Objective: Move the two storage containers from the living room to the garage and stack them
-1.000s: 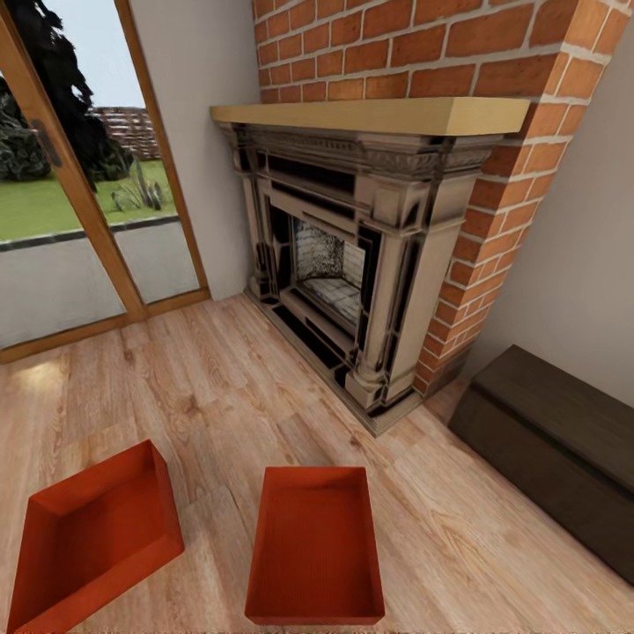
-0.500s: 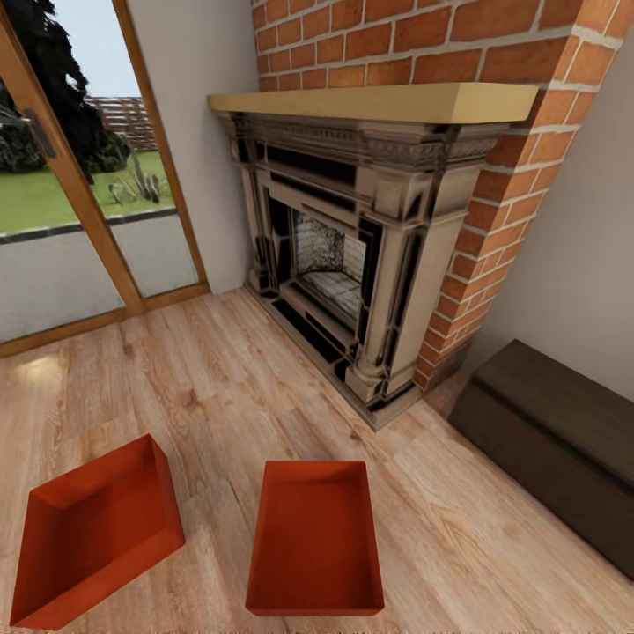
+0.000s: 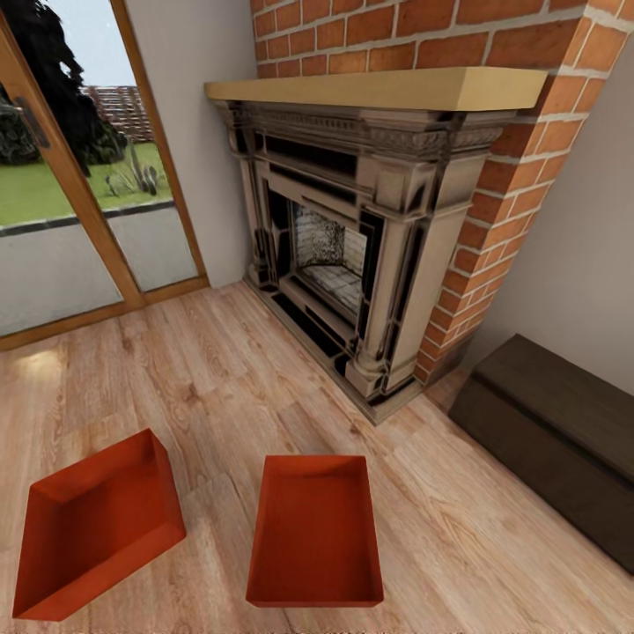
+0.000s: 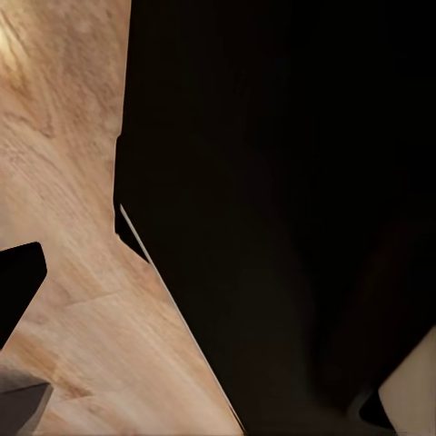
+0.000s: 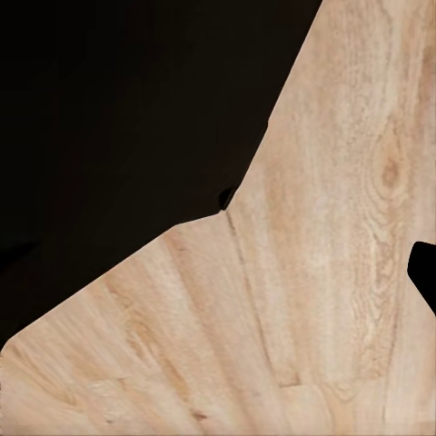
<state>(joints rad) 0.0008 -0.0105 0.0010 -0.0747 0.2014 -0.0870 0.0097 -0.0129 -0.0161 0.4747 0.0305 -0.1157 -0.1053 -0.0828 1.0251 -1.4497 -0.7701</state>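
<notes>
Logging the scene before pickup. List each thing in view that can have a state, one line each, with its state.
left storage container: on the wood floor, empty, turned at an angle, not gripped.
right storage container: on the wood floor, empty, square to the view, apart from the other.
dark chest: lid closed, against the wall.
glass doors: closed.
fireplace: unlit.

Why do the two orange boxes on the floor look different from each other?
The left box is turned at an angle to the planks; the right box sits straight in front of the camera. The left box lies nearer the glass doors, the right box nearer the brown chest. Both are orange-red, lidless and empty.
</notes>
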